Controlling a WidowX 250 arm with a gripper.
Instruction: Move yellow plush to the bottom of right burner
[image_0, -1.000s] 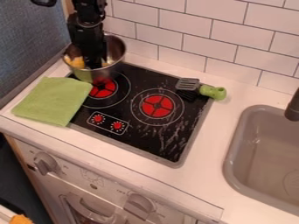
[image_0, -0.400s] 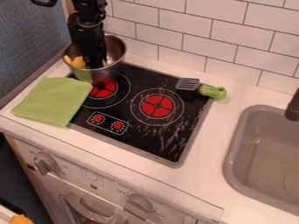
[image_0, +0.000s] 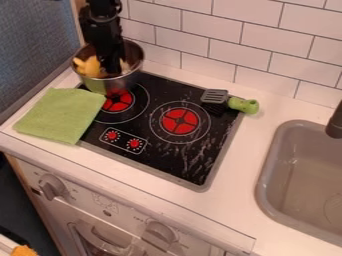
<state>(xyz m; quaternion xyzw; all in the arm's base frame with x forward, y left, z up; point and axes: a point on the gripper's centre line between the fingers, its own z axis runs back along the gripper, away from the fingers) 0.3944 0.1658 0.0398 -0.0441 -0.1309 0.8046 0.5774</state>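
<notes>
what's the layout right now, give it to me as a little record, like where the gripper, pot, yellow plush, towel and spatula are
gripper: down in the pot, beside the plush
pot: metal, at the stove's back left
yellow plush: inside the pot, partly hidden by the gripper
towel: green, overlapping the stove's left edge
spatula: green-handled, at the stove's back right corner
target: below the right burner
task status: plush not yet there
</notes>
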